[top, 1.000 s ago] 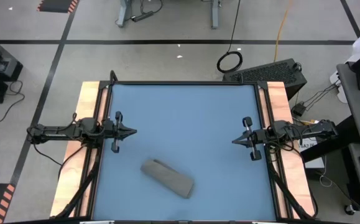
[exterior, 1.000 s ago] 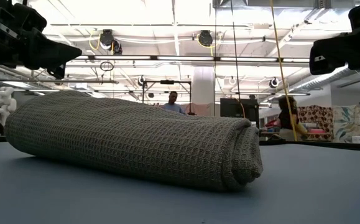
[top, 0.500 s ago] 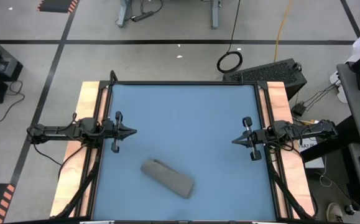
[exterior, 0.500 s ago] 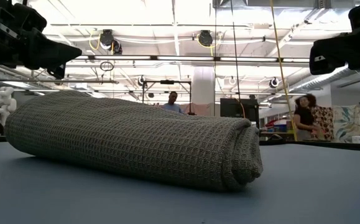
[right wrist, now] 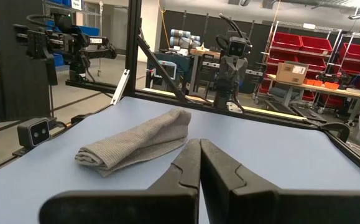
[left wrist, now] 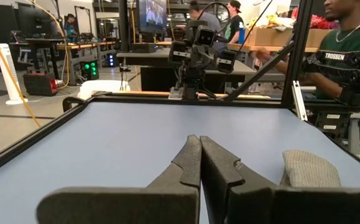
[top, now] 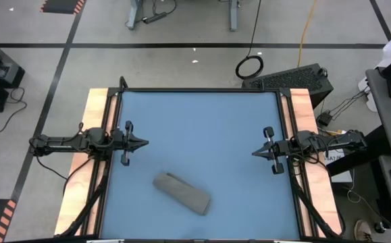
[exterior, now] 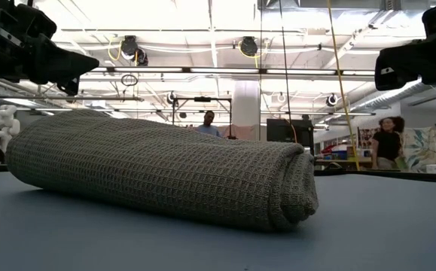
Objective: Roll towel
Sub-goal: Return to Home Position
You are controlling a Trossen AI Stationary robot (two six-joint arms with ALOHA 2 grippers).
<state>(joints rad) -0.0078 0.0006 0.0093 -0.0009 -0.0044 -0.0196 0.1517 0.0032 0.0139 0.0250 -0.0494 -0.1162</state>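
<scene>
Grey towel lies rolled and slanted on blue tabletop, toward front edge, untouched. Left gripper at left side, right gripper at right side. Both have fingers pressed together, empty, well apart from roll. Likely parked because rolling looks finished.

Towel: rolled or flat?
Rolled. The towel lies as a thick cylinder, layers showing at its end. Left gripper and right gripper wait shut at the sides.

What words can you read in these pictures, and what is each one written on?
"TROSSEN": on the dark shirt of a person past the table, left wrist view.
Hanging screen in that view: too blurred to read.
White sign in the right wrist view: too small to read.
The towel: no writing shows.
</scene>
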